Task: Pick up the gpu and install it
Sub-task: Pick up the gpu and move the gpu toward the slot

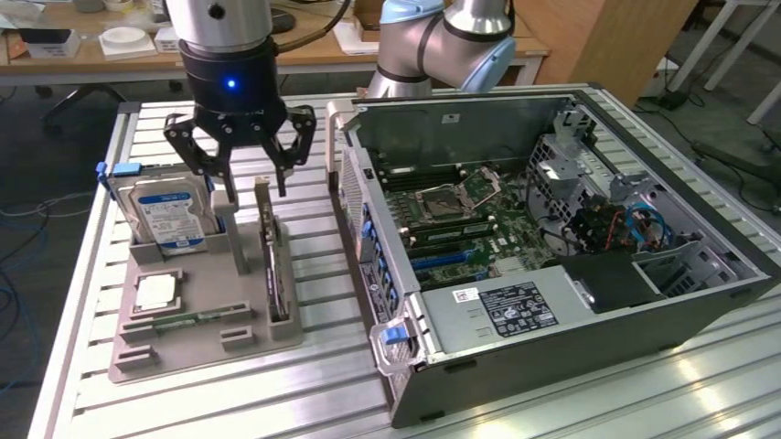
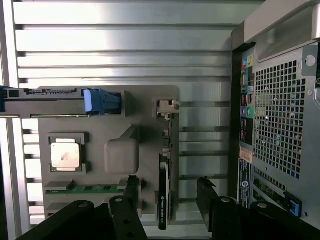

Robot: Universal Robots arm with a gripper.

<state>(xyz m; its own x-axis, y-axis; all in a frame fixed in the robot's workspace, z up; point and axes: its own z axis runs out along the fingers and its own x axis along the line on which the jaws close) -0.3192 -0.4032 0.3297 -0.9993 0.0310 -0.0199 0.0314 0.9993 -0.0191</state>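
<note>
**Exterior view.** 1 gripper (image 1: 251, 190) hangs over a grey fixture tray (image 1: 183, 357) on the slatted table (image 1: 305, 393). Its 2 fingers are spread wide and hold nothing. The gpu (image 1: 276, 265) stands on edge in a slot along the tray's side toward the exterior view's right, running near to far, with the gripper above it. On the exterior view's left of the card, a hard drive (image 1: 171, 215) with a blue-white label stands upright in its own slot, close to the finger on that side. Nearer on the tray lie a square processor (image 1: 156, 293) and a green memory stick (image 1: 196, 320). At the exterior view's right sits the open computer case (image 1: 550, 256), board exposed, its perforated wall just beside the tray.

**Wrist view.** The gripper (image 2: 169, 184) shows 2 dark fingers (image 2: 132, 187) set wide, 1 on each side of the gpu (image 2: 164, 207), neither touching it. The card appears edge-on, with its metal bracket (image 2: 168, 107) at the end toward the hard drive (image 2: 55, 97). The processor (image 2: 66, 155) and memory stick (image 2: 85, 189) lie beyond 1 finger, and the computer case (image 2: 280, 115) stands beyond the other
</note>
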